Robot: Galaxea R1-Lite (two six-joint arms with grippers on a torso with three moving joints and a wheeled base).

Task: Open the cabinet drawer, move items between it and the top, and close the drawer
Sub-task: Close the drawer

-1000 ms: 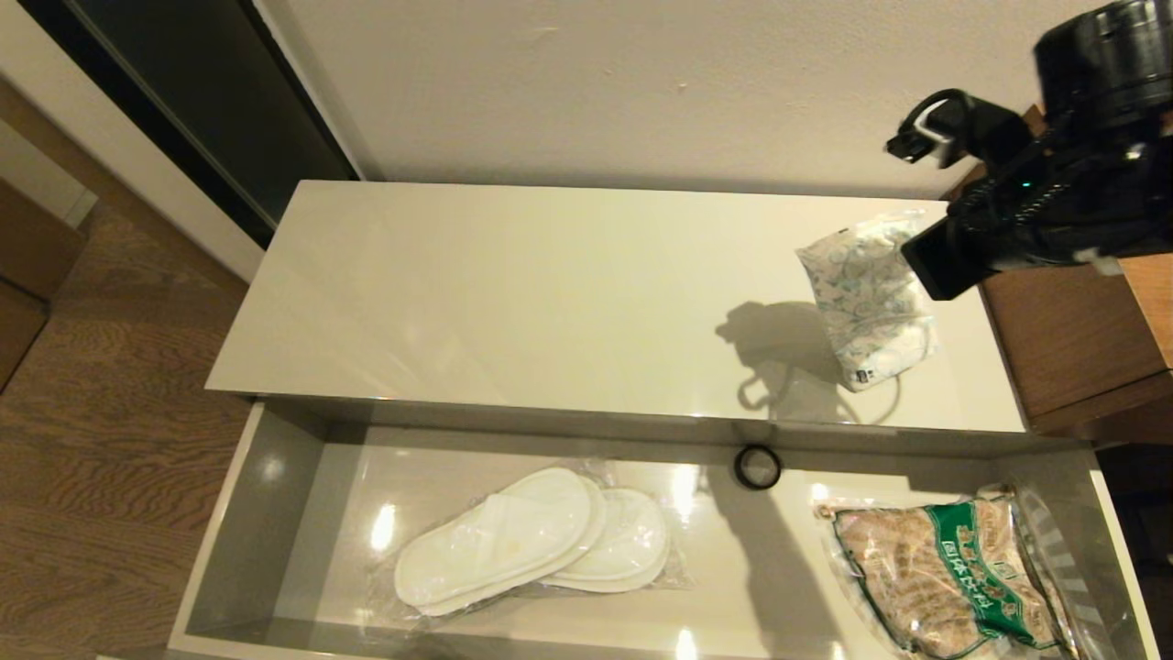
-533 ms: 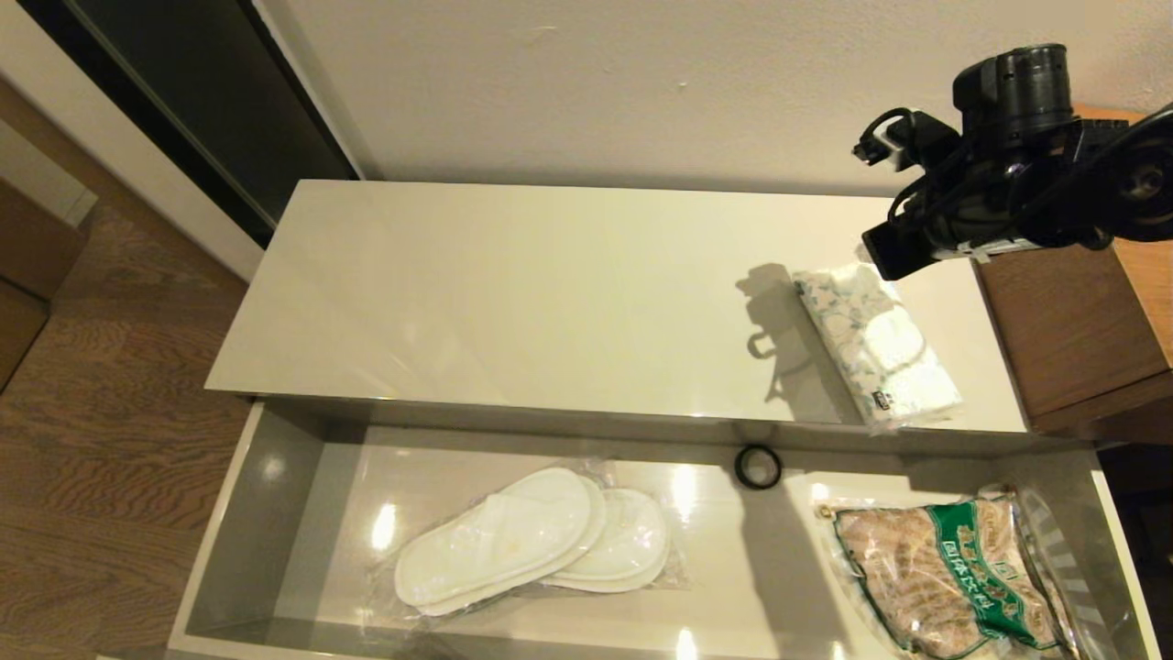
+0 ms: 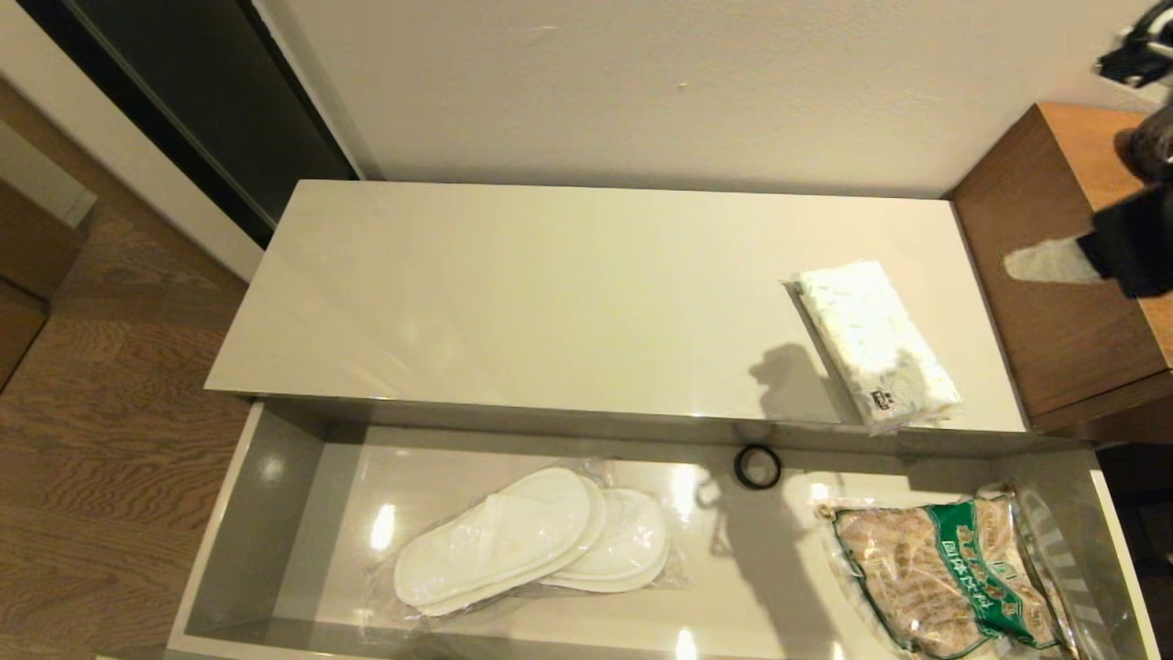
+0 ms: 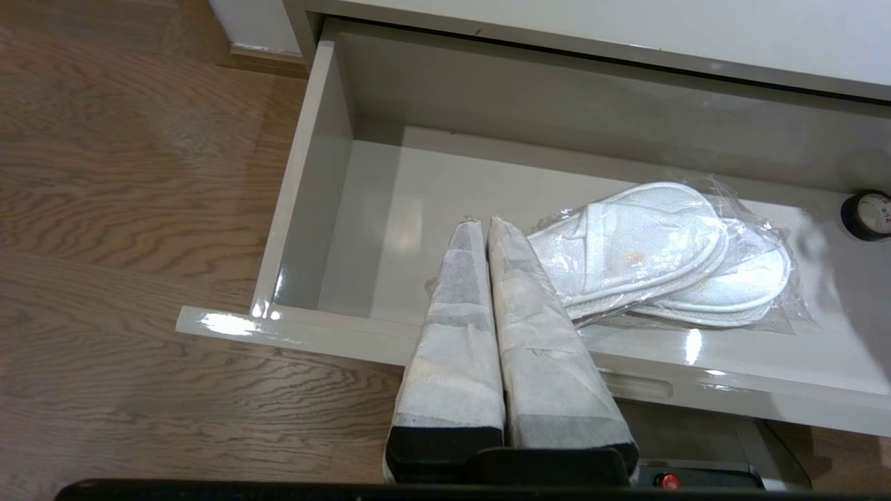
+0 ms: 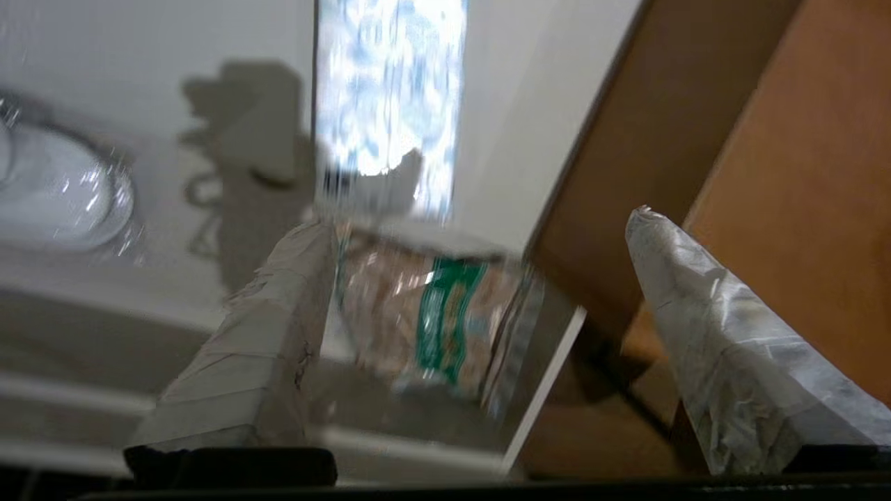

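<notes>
The cabinet drawer [image 3: 247, 513] stands pulled out, grey-beige inside. The wrapped white slippers [image 3: 536, 541] lie on its floor, left of centre. The patterned tissue pack [image 3: 875, 341] lies flat at the right end of the cream top [image 3: 550, 293], near its front edge. My right arm [image 3: 1136, 243] hangs at the far right over the brown unit. The right gripper [image 5: 480, 223] is open and empty, well clear of the pack. My left gripper [image 4: 485, 223] is shut on nothing, over the drawer's front edge [image 4: 313, 327], just beside the slippers [image 4: 647, 250].
A brown snack bag with a green band [image 3: 944, 573] fills the drawer's right end. A small black ring [image 3: 757, 467] lies at the drawer's back. The taller brown wooden unit [image 3: 1054, 321] adjoins the cabinet on the right. Wooden floor [image 3: 92, 412] lies to the left.
The right gripper let go of the tissue pack, which now lies flat on the top. The arm pulled away up and to the right. The slippers and left arm stayed put.
</notes>
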